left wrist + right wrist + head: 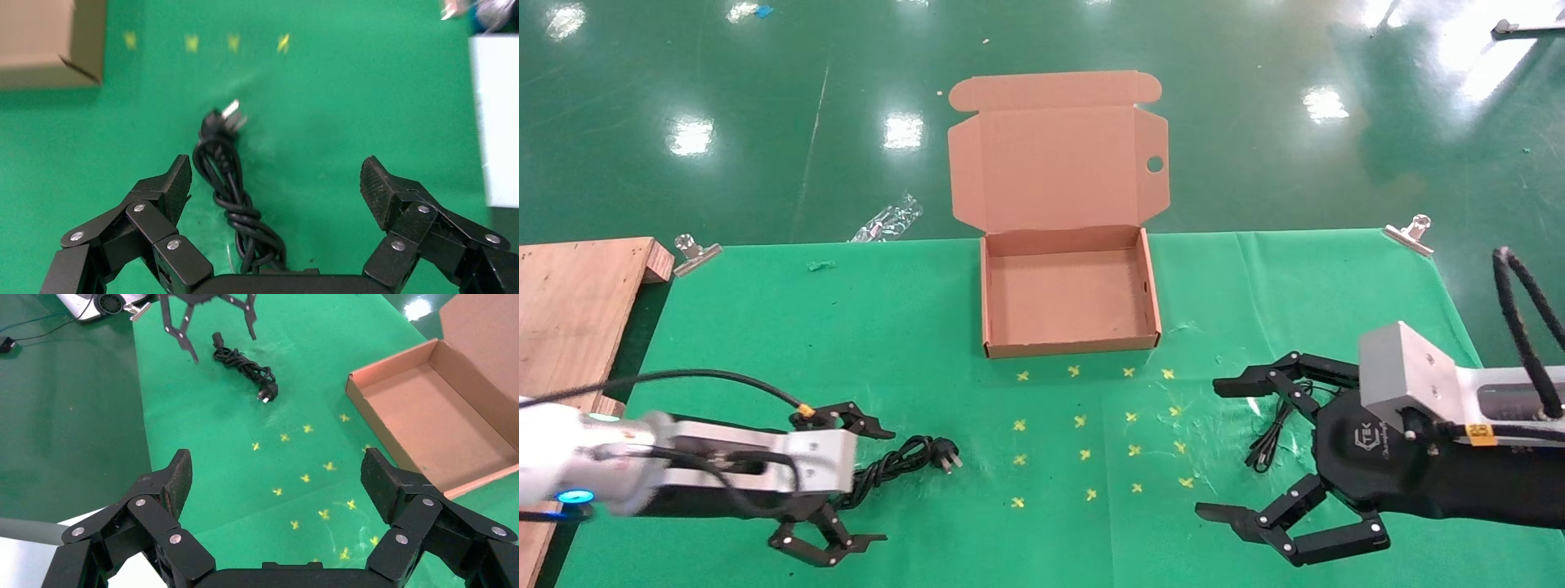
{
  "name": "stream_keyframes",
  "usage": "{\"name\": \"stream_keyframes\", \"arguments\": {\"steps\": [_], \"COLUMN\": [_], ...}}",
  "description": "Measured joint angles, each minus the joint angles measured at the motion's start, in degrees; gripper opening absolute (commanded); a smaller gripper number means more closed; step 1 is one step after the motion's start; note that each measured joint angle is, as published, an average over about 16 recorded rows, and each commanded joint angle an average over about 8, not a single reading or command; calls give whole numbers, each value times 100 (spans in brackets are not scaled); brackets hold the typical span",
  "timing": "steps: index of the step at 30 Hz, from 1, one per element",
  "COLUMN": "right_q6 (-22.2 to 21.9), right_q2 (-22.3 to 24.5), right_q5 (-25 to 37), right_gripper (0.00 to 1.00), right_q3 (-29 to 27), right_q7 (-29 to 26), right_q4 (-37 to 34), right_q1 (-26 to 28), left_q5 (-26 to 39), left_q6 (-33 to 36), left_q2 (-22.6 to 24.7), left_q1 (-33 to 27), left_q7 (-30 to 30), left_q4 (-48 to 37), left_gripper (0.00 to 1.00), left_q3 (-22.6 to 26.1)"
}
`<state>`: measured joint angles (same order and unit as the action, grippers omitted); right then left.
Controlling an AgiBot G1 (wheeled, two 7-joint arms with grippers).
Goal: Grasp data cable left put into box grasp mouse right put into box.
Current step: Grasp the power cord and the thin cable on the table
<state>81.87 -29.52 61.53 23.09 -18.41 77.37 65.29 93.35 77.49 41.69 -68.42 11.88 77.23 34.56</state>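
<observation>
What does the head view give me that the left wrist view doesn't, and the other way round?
Only the head view shows the whole box standing open and empty, the right end effector spread open, the thin wire of the mouse beside it (the mouse body is hidden), and the metal clips at the table's corners.

Only the left wrist view shows the data cable knotted into a bundle and lying between the left end effector's open fingers.

Both show the left end effector open over the cable, the plug's silver prongs, yellow cross marks and green cloth.
</observation>
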Motion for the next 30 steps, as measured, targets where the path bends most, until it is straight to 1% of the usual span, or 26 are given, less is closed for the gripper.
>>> {"name": "stream_keyframes", "arguments": {"steps": [5, 10, 14, 17, 20, 22, 26, 30], "right_q6": [-49, -68, -56, -6, 82, 160, 336, 462], "right_q2": [59, 121, 166, 177, 134, 65, -179, -550], "right_q5": [15, 25, 116, 353, 795, 1210, 2263, 3435], "right_gripper": [100, 100, 100, 100, 100, 100, 100, 100], "right_q3": [-11, -23, 3, 86, 242, 392, 791, 1258], "right_q7": [1, 14, 35, 75, 119, 150, 223, 332], "right_q4": [14, 20, 25, 29, 31, 28, 7, -52], "right_q1": [-65, -105, -118, -69, 83, 244, 672, 1132], "left_q5": [899, 1638, 1990, 2135, 2212, 2232, 2223, 2219], "left_q6": [-301, -473, -496, -472, -442, -424, -389, -380], "left_q2": [345, 639, 794, 865, 906, 919, 926, 926], "left_q1": [21, -3, -36, -63, -86, -97, -114, -120], "left_q7": [533, 1117, 1485, 1671, 1782, 1822, 1844, 1844], "left_q4": [-27, -49, -60, -63, -60, -57, -54, -55], "left_gripper": [100, 100, 100, 100, 100, 100, 100, 100], "left_q3": [284, 493, 589, 630, 653, 660, 663, 663]}}
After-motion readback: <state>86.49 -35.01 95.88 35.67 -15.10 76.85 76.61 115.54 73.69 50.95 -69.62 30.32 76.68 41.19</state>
